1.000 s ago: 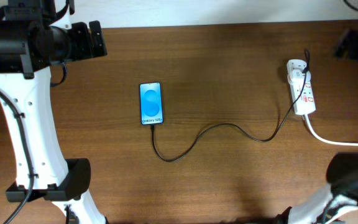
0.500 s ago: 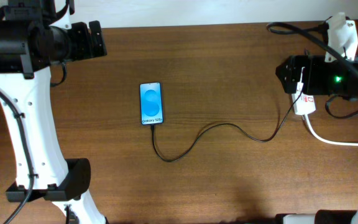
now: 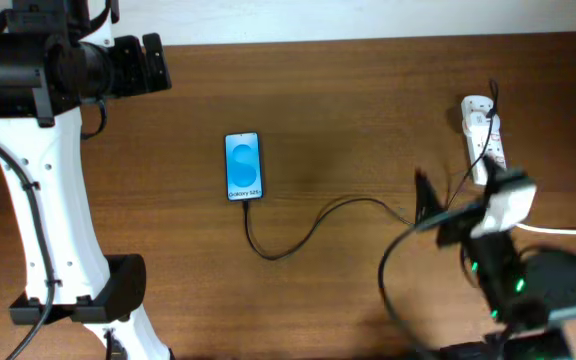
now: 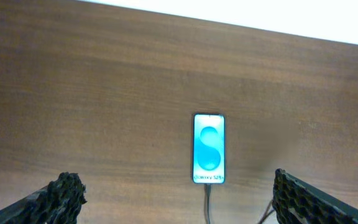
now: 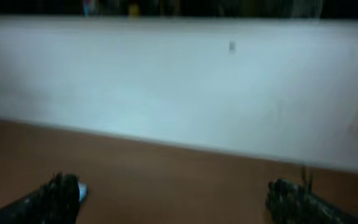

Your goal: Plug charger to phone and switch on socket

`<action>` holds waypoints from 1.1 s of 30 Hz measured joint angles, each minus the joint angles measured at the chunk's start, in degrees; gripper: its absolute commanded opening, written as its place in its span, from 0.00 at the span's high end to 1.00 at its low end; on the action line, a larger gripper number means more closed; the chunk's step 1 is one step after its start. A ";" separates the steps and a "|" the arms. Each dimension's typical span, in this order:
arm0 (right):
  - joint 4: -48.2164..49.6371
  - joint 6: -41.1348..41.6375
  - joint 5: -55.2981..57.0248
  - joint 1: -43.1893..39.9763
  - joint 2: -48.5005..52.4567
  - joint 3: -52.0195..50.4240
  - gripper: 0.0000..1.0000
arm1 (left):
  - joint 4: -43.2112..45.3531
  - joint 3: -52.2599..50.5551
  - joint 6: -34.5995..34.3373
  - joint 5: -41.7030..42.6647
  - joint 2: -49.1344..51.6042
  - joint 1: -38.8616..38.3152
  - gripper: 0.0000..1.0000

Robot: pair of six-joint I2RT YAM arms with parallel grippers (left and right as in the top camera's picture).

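The brown desk (image 3: pixel 368 90) lay bare over most of its width, with open room on both sides of the phone (image 3: pixel 243 166) and along the far edge. My left hand (image 4: pixel 176 199) hung over the far left corner, fingers spread wide and empty. In its own view the phone sat between them. My right hand (image 5: pixel 174 196) hovered at the near right, fingers likewise wide apart with nothing between. Its view was blurred, so it perhaps faced the far wall. The socket (image 3: pixel 484 140) lay near the right edge, and its white cord (image 3: pixel 558 230) ran off that edge. The charger (image 3: pixel 308 228) curved from beneath my right arm to the phone's near end, where its tip touched.
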 measured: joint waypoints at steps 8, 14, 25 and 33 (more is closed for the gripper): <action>11.58 -0.11 1.25 0.00 -20.63 -28.24 0.02 | -0.02 0.00 -0.02 0.00 0.02 0.00 0.01; 1.77 -0.11 0.87 0.22 -25.33 -31.78 0.02 | -0.04 0.00 -0.02 0.00 0.02 0.00 0.01; 1.68 -0.11 -0.22 0.26 -25.33 -31.78 0.02 | -0.07 0.00 -0.02 0.00 0.02 0.00 0.01; 1.68 -0.11 -0.22 0.26 -25.33 -31.80 0.02 | -0.07 0.00 -0.02 0.00 0.02 0.00 0.01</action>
